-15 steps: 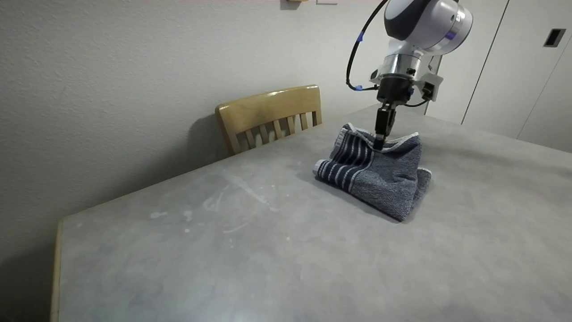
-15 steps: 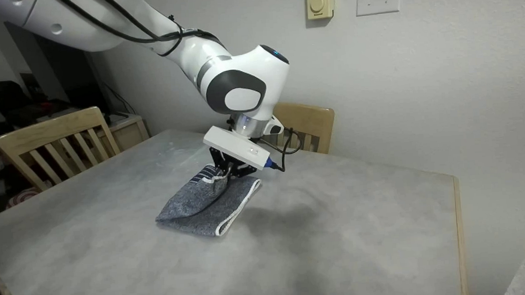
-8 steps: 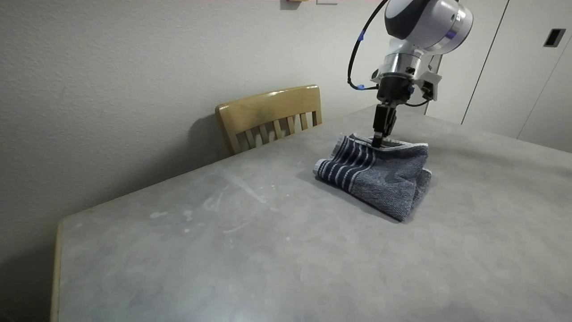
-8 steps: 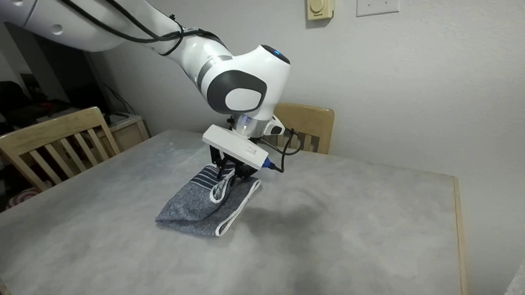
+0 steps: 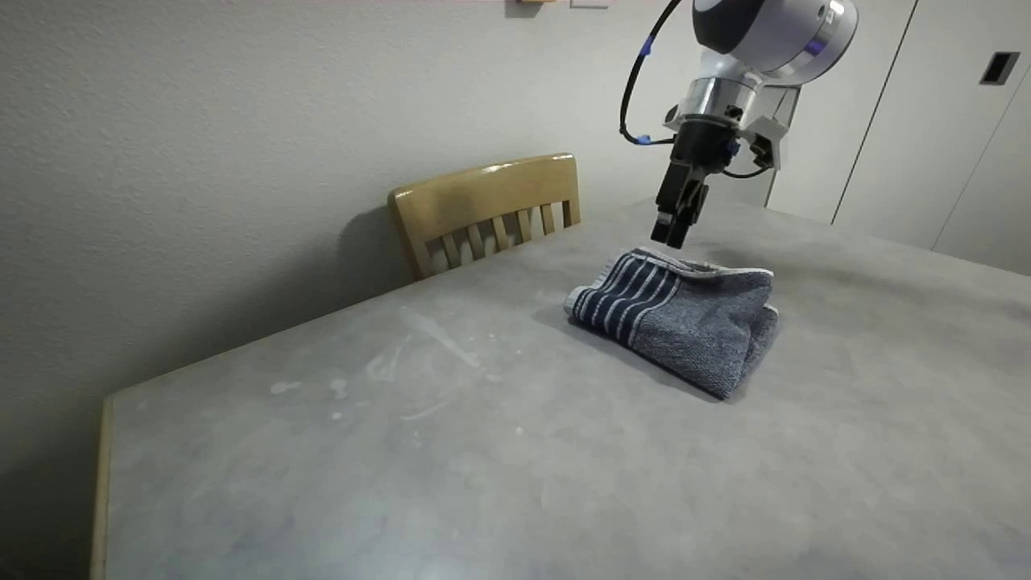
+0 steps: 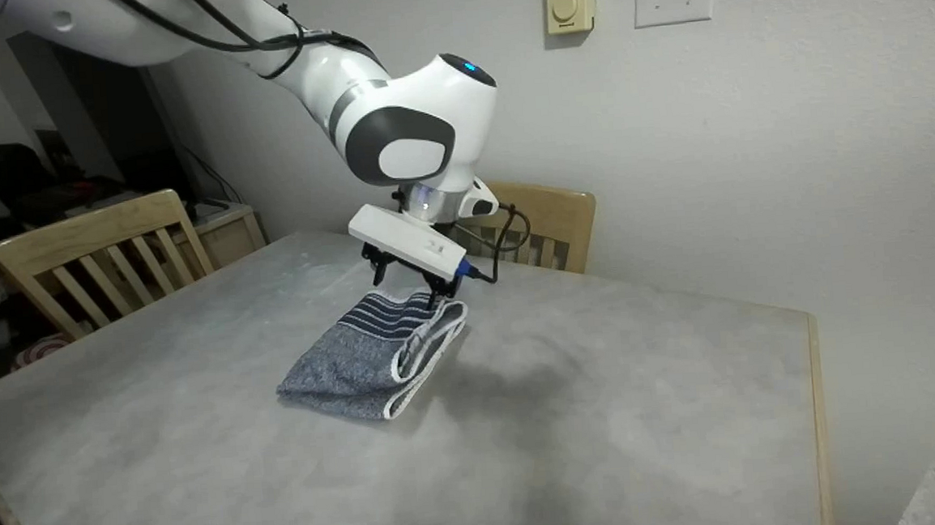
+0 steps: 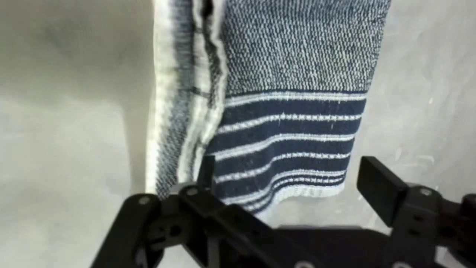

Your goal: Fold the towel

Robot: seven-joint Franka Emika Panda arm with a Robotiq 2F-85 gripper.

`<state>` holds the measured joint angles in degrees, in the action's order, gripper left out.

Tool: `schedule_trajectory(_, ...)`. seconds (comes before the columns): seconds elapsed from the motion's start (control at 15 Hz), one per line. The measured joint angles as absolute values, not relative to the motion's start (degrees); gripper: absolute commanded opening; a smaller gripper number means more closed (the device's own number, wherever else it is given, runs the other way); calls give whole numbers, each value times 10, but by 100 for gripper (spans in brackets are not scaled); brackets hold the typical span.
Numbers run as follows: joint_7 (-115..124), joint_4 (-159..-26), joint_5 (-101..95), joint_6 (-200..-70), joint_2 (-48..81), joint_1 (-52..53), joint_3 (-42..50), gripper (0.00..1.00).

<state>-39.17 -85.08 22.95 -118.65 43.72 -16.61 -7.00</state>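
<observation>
The towel (image 5: 699, 322) lies folded over on the table, blue-grey with navy and white stripes at one end. Its upper layer bulges up a little, and in an exterior view the white hems of the towel (image 6: 344, 363) show along the side as a loose, gaping fold. My gripper (image 6: 408, 289) is above the striped end, its jaws wide apart. Within the wrist view, the gripper (image 7: 290, 173) has striped cloth visible below and between its fingers, not pinched. The left finger (image 7: 206, 172) overlaps the hemmed edges; whether it touches them I cannot tell.
The grey table (image 5: 362, 451) carries the towel. A wooden chair (image 5: 491, 193) stands against the table by the wall, and another chair (image 6: 93, 245) shows at the left in an exterior view. A wall (image 6: 818, 152) runs behind the table.
My gripper has gone from shut on the towel's upper edge to open and let it go. The arm has risen slightly and tilted. The raised flap has sunk and spread toward the hemmed side.
</observation>
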Motion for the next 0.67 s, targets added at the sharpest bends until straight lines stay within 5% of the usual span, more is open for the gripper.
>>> schedule_trajectory(0.2, -372, -914, 230, -1254, 378, -152, -78, 100)
schedule_trajectory(0.27, -361, -939, 230, -1277, 356, -145, -81, 75)
schedule_trajectory(0.67, -291, -1035, 246, -1345, 269, -122, -86, 38)
